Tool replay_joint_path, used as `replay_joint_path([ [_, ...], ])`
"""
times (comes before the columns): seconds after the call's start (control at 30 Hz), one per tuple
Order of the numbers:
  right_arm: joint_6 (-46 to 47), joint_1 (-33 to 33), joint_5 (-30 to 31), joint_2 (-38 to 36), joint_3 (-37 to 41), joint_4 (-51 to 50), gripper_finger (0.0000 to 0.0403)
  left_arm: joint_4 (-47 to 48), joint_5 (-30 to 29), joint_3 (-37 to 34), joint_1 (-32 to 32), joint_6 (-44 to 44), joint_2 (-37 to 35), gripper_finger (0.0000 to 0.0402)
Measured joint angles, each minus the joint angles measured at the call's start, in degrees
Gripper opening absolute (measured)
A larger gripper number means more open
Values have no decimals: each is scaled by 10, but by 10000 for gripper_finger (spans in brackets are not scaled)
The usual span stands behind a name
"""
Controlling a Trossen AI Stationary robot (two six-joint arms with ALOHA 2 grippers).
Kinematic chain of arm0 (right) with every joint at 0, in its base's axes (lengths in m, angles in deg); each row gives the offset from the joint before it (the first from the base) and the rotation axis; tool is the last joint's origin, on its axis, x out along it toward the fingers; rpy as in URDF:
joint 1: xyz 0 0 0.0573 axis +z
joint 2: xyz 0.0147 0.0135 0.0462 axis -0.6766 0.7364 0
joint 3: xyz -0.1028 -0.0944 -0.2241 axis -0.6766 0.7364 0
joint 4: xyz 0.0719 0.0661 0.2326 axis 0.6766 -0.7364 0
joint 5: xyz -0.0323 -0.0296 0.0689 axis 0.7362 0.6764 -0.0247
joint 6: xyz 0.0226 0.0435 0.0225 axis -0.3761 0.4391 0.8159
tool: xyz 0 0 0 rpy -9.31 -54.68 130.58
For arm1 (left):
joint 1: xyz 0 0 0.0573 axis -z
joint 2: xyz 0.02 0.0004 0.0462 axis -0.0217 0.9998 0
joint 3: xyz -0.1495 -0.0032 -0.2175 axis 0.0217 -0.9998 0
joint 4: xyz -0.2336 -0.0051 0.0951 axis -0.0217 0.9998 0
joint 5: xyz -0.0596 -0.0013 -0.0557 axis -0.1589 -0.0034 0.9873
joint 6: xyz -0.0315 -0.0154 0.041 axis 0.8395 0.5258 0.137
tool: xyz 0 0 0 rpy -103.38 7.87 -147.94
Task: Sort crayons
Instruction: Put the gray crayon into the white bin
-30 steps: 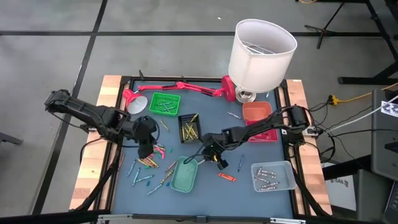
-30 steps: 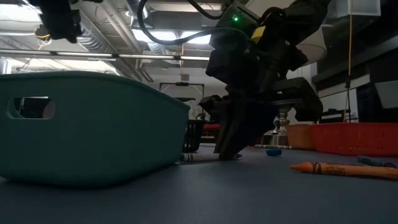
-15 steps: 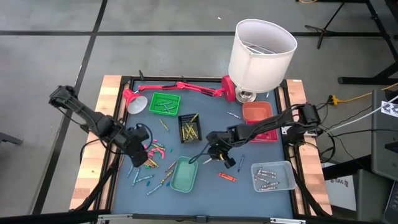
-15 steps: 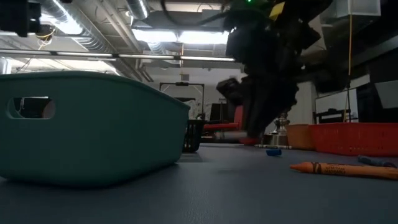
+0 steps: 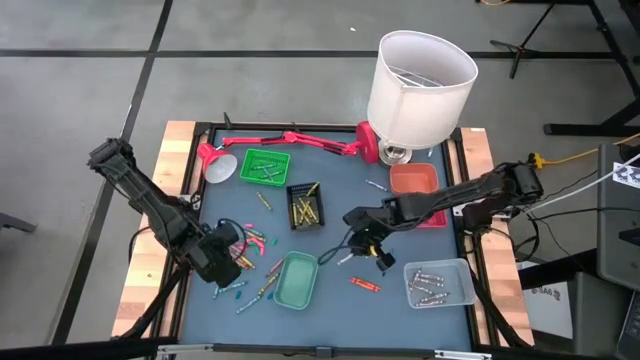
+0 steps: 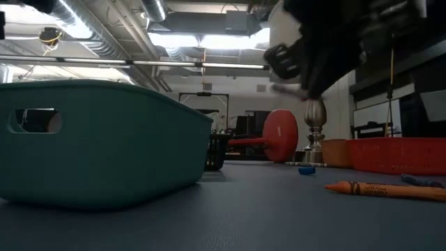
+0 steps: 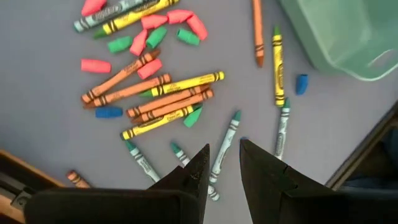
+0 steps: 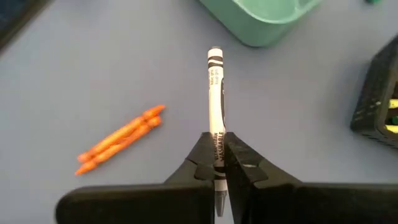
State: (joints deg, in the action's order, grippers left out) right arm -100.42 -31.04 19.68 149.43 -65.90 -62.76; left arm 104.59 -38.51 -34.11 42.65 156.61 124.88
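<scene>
Landmark: the teal tray (image 5: 296, 279) at the near edge of the blue mat (image 5: 330, 215).

Just left of the teal tray, loose crayons (image 5: 245, 262) lie scattered on the mat in orange, yellow, green, pink and blue. Left gripper (image 7: 222, 163) hovers over this scatter, jaws parted a little with nothing between them; a grey-green crayon lies on the mat under the gap.

Right of the teal tray, a pair of orange crayons (image 5: 365, 285) lies flat. Farther right, a clear tray (image 5: 440, 283) holds silvery sticks.

Just beyond the teal tray's right corner, right gripper (image 5: 368, 243) is raised off the mat, jaws clenched on a white-wrapped crayon (image 8: 215, 93), which sticks out ahead of the fingertips.

Beyond the teal tray: a black tray (image 5: 304, 204) with yellow crayons, then a green tray (image 5: 265, 165), and a red tray (image 5: 416, 190) to the right. Farthest back, a red desk lamp (image 5: 290, 140) lies flat and a white lampshade (image 5: 420, 85) stands upright.
</scene>
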Motion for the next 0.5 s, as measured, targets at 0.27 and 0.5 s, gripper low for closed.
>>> replay_joint_path([
  [0.27,134,82,12,-56,0,-82,11,-1,0,0,8,5,52,73],
  [0.5,299,185,45,-81,0,-178,11,-5,0,0,7,5,84,72],
])
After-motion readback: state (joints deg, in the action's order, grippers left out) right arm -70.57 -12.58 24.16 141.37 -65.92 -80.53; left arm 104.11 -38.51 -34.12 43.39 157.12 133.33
